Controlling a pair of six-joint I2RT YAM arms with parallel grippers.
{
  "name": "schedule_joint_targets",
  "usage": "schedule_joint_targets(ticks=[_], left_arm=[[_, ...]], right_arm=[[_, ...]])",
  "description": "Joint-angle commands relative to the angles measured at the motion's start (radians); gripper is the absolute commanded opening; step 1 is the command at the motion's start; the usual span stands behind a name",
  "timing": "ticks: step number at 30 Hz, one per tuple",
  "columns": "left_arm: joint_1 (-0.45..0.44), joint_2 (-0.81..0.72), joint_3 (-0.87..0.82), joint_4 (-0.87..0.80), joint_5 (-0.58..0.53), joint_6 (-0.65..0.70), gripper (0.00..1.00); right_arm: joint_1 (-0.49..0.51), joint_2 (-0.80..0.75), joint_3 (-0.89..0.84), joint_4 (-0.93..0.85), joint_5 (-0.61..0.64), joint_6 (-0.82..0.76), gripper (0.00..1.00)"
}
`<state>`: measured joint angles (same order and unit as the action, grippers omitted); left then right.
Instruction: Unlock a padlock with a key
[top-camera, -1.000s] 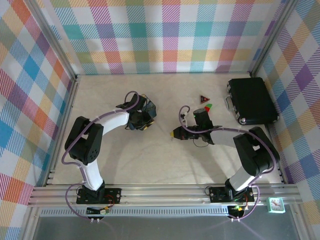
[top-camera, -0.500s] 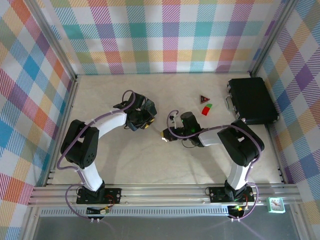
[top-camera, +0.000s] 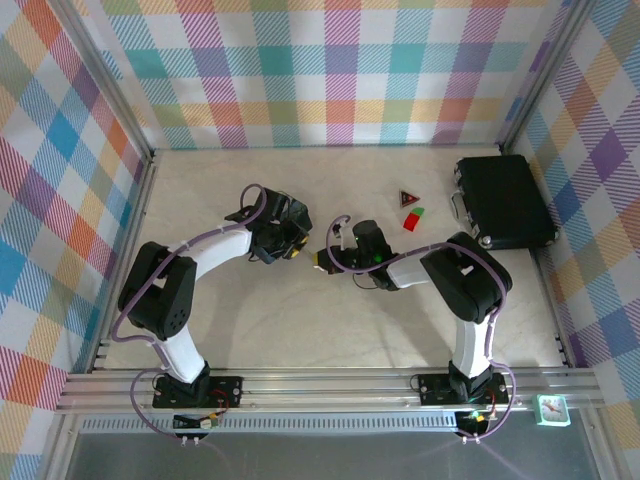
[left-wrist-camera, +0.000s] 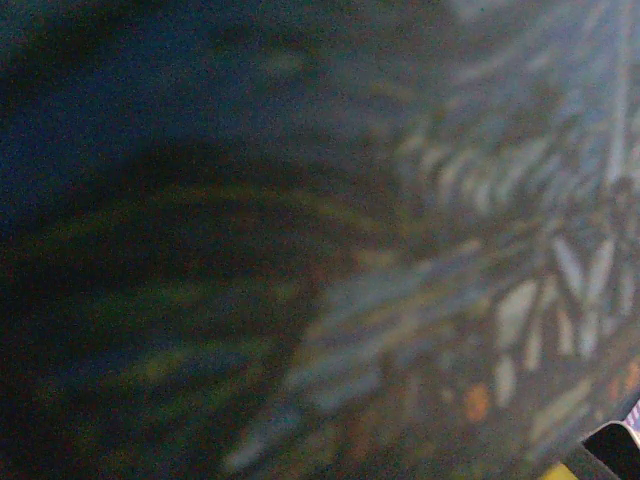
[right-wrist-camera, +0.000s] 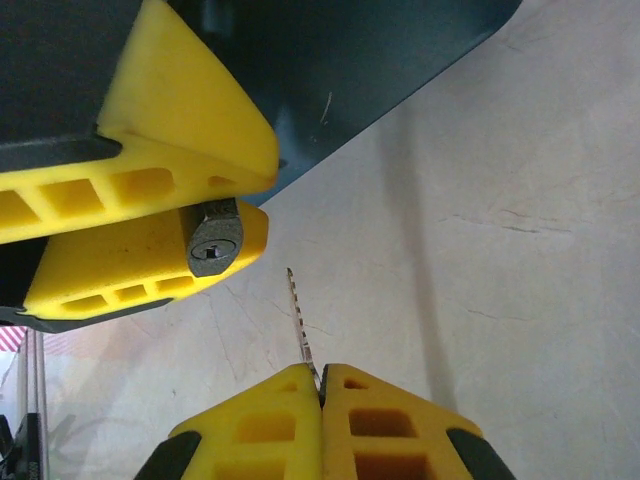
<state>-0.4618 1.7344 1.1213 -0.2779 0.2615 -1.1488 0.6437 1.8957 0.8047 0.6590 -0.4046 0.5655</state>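
The left gripper (right-wrist-camera: 245, 195) clamped the tiny dark metal padlock (right-wrist-camera: 215, 243), keyway outward. The right gripper (right-wrist-camera: 321, 378) pinched the thin silver key (right-wrist-camera: 298, 318), aimed towards it.

Both arms are stretched in toward the middle, tips facing each other, just apart. Left gripper (top-camera: 296, 250) clamps the padlock (right-wrist-camera: 215, 245), right gripper (right-wrist-camera: 320, 376) is pinched tight on the key (right-wrist-camera: 298, 318).
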Motion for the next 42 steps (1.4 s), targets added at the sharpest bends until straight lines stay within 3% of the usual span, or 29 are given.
schedule_joint_targets(ticks=[1,30,42], left_arm=[[-0.008,-0.044,-0.005,0.047,0.012,-0.020,0.19],[-0.058,-0.061,-0.032,0.074,-0.017,-0.026,0.19],[-0.057,-0.067,-0.022,0.067,-0.050,-0.007,0.19]], right_arm=[[0.008,0.005,0.026,0.064,-0.042,0.023,0.00],[0.010,-0.043,-0.014,0.110,-0.035,0.059,0.00],[0.010,-0.127,-0.074,0.043,0.001,0.027,0.00]])
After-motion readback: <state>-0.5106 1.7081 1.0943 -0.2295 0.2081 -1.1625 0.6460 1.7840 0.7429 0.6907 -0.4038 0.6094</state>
